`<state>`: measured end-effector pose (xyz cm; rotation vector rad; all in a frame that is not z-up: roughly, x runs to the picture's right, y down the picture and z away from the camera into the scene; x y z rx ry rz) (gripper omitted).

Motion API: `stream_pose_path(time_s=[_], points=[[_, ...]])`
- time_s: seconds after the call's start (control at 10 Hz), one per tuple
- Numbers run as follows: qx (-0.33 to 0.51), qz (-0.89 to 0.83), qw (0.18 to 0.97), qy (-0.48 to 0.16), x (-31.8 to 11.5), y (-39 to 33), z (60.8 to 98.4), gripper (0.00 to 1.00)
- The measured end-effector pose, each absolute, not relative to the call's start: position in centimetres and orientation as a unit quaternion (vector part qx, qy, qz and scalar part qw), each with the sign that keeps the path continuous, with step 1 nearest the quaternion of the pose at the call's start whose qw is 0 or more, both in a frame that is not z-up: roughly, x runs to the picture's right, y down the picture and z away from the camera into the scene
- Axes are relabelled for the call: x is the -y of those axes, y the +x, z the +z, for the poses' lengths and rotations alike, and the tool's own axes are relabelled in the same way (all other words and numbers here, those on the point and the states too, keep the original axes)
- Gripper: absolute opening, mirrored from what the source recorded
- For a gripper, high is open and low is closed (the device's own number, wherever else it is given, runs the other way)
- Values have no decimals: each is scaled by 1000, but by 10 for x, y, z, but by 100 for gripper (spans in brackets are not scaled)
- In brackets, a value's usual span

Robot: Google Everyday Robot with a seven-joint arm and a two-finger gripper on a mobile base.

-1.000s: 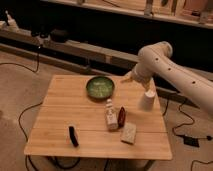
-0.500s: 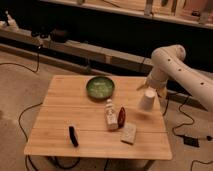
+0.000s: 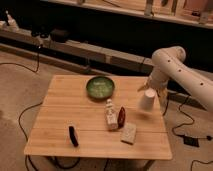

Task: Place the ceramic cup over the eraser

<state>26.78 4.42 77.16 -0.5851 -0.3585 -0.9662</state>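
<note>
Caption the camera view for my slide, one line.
Arm's gripper at the top of the ceramic cup by the right edge of the table; the eraser lies at its front left.

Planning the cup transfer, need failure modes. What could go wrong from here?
1. The ceramic cup, just below the pincer, is by the right edge of the table; the eraser lies front left. Long carry, so it might slip.
2. The white figure, red-brown object and pale block stand between them; a low pass may knock them.
3. The cup's rim could land on the eraser if slightly off.
</note>
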Motion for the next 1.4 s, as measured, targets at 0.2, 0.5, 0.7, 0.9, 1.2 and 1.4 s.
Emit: stream_pose_path(time_s=[0.2,0.5,0.7,0.9,1.2,1.4], points=[[170,-455,830,-274,-44,268,773,80],[187,-446,835,-261,-44,283,789,80],[196,-445,834,-261,-44,296,797,80],[208,-448,830,-258,-43,300,801,80],[224,-457,823,-252,-41,296,811,80],[218,-470,820,-243,-38,301,818,80]])
